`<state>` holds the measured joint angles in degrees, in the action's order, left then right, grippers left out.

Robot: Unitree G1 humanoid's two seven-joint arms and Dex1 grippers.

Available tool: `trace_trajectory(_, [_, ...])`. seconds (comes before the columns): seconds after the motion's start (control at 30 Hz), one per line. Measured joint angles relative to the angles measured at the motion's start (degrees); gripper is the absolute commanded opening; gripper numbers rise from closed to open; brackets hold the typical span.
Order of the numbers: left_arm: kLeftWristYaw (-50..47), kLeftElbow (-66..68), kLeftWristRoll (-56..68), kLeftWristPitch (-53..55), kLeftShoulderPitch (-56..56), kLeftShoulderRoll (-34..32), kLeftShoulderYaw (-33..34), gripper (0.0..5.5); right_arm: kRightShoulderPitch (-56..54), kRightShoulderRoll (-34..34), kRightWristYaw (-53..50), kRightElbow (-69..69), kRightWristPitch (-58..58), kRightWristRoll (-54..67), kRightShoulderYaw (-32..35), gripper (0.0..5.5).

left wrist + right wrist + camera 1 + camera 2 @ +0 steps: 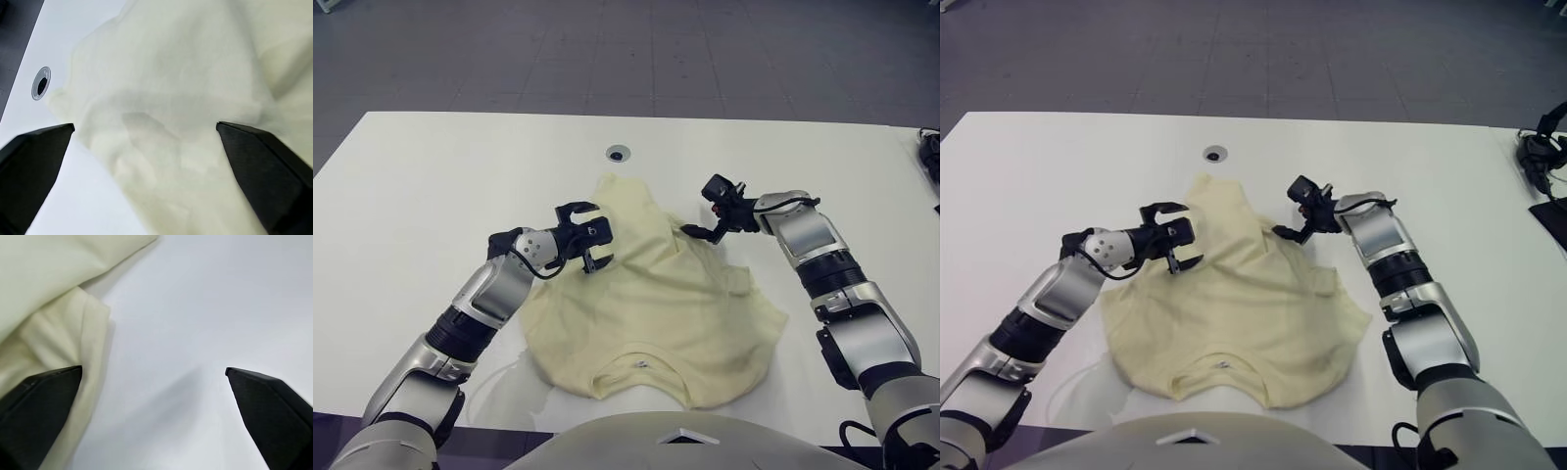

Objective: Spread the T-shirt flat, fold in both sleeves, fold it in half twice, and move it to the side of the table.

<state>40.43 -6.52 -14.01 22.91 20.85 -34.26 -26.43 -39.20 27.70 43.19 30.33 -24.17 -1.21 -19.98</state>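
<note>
Nearest the robot, the collar of the pale yellow T-shirt [656, 323] lies at the near edge of the white bench [431, 176], with a small label showing inside the neck. From there the shirt runs away across the middle of the bench in a rumpled heap: broad and creased near the robot, and bunched into a narrower folded part at the far end, which stops just short of a round cable hole [619, 153] in the benchtop. The left claw [599, 238] is at the left side of that far, bunched part, released, its two fingers spread wide with cloth under the gap between them; whether they touch the cloth cannot be told. The right claw [702, 211] is at the right side of the same part, also released, fingers well apart. Its wrist view shows mostly bare bench between them and the shirt's folded edge beside one finger. Some dark gear [1538, 147] lies at the far right edge of the bench, well apart from the shirt.
</note>
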Motion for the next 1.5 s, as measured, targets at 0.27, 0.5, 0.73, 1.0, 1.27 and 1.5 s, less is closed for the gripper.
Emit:
trace_trajectory(0.27, [-0.6,-1.2,0.0,1.6,-2.3,-0.1,2.4,5.40,-1.3,1.9,-2.8,3.5,4.9,-6.0,-0.6,5.38])
trace_trajectory(0.5, [-4.0,-3.6,0.0,5.4,-5.6,0.5,5.3,5.40,-0.4,8.0,-2.3,2.0,3.4,-9.6,-0.2,5.38])
trace_trajectory(0.73, [-4.1,-5.2,-0.1,7.4,-5.9,1.7,4.8,5.40,3.0,7.3,2.4,-6.3,-10.0,-2.6,7.2,5.38])
trace_trajectory(1.0, [-3.5,-4.9,-0.2,7.1,-5.4,1.7,4.5,5.40,-7.9,1.2,-1.5,5.8,-26.5,11.4,24.0,4.92])
trace_trajectory(1.27, [-3.4,-4.3,-0.5,6.6,-5.0,1.8,4.2,5.40,-8.0,-1.3,0.5,15.2,-26.5,11.4,20.8,3.59])
trace_trajectory(1.5, [-3.5,-4.2,-0.6,6.5,-4.8,2.0,3.9,5.40,-9.1,-2.5,1.6,17.5,-25.2,11.5,19.4,2.32])
